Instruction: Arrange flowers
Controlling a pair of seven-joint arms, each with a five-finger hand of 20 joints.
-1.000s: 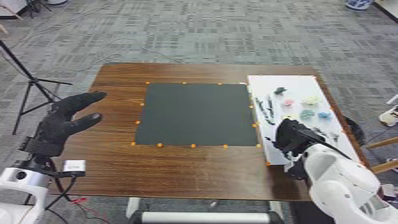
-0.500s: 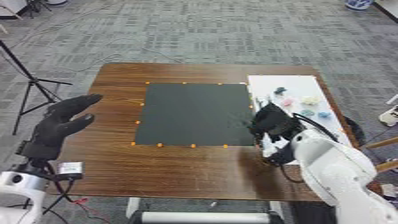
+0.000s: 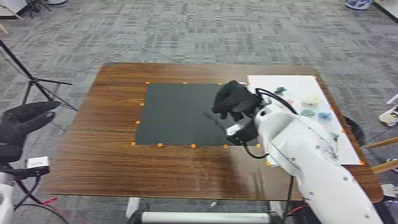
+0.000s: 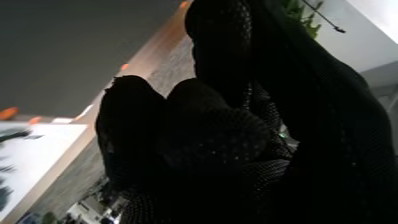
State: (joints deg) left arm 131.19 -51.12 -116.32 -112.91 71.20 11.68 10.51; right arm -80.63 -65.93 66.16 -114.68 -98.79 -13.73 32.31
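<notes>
Dark mat (image 3: 178,115), white mat (image 3: 293,82) on table (image 3: 133,172)

Black tripod (image 3: 33,79), perhaps a wooden chair (image 3: 383,143)

Glossy brown wooden table (image 3: 178,170).

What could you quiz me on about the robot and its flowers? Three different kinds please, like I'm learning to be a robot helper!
1. True or false: the robot's right hand is closer to the flowers than its left hand is.

2. What colour are the little marks around the dark mat?
A) blue
B) orange
C) pink

3. Fill in the missing word: the blue flower lies on the ____ board, on the right side of the table.

Key: 1. true; 2. B; 3. white
</notes>
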